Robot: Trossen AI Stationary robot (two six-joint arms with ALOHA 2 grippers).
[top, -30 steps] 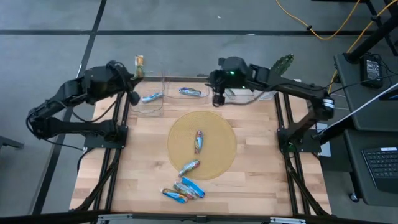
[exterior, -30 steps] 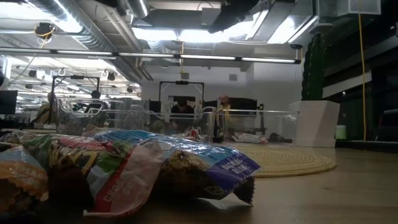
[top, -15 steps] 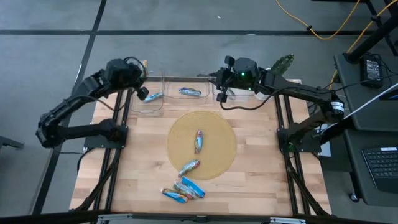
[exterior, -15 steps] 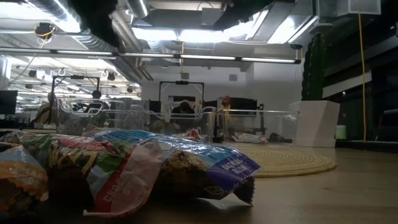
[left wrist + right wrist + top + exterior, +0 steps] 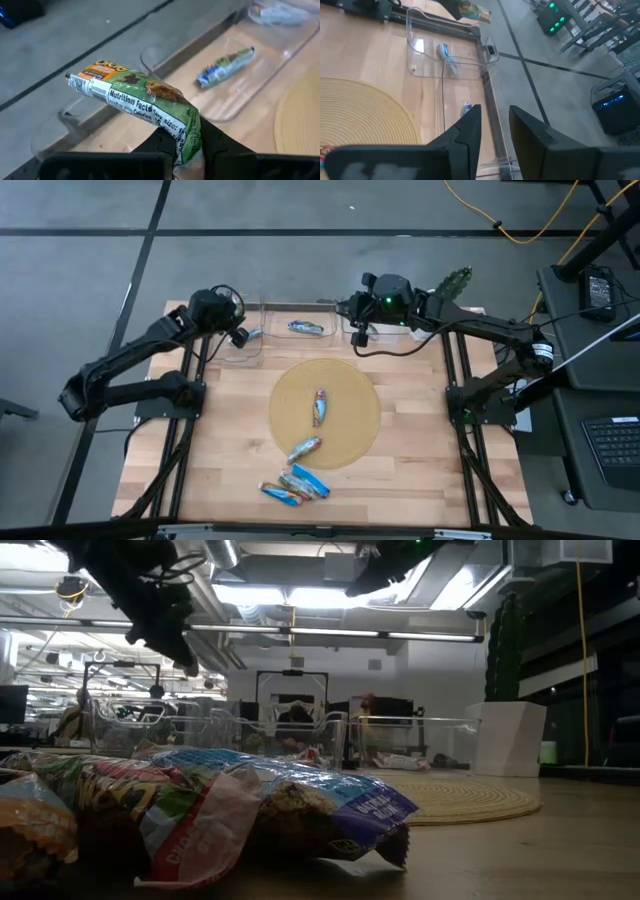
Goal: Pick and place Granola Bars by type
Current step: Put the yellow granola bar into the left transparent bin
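Risk: the green-wrapped bar (image 5: 145,102) is pinched only at one end, so it could swing or slip and miss the clear bin (image 5: 243,340).
Left gripper (image 5: 187,142): clamped on that bar, at the desk's far-left corner, beside the bin.
Right gripper (image 5: 494,125): fingers apart, empty, far edge.
Remaining bars (image 5: 295,485): near edge, on the mat and in the bins.

Light wooden table (image 5: 410,450): round tan woven mat (image 5: 325,413) at centre, clear plastic bins (image 5: 243,345) along far edge, cluster of granola bars (image 5: 295,485) on bare wood near front edge, just off the mat.
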